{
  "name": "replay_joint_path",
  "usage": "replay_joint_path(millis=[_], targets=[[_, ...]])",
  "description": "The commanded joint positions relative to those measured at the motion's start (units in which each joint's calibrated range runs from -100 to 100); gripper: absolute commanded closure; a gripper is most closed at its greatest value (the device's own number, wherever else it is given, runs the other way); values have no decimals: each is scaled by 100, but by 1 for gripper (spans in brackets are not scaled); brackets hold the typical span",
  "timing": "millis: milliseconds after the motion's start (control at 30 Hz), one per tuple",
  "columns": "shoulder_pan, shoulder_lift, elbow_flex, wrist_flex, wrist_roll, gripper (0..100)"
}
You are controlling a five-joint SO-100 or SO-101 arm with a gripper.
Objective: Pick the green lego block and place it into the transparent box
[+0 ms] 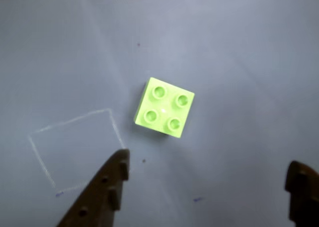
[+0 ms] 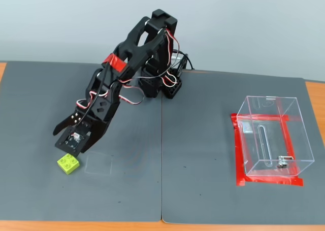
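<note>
Dark grey mats cover the bench [image 2: 203, 190] under a plain pale wall. Poised for a pick, the gripper [image 1: 207, 179] hangs spread just above the green lego block [image 1: 164, 108], studs up beside a faint outlined square [image 1: 75, 149]. Well apart, the transparent box [image 2: 271, 137] waits empty inside red tape [image 2: 269, 181].

Looking like a lab or hobby bench. Showing grey mats [image 2: 213, 139] covering a wooden desk [image 2: 315, 89], red tape [image 2: 238, 155], and a plain wall [image 2: 244, 23].
</note>
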Motion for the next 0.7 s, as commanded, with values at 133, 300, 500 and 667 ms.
replay_joint_path(millis=[133,300,500,667], targets=[[121,345,-572,-93,-38,65],[255,684,-771,-93,-38,65],[300,1074,-1151,-93,-38,65],[255,1388,-1495,-93,-43,65]])
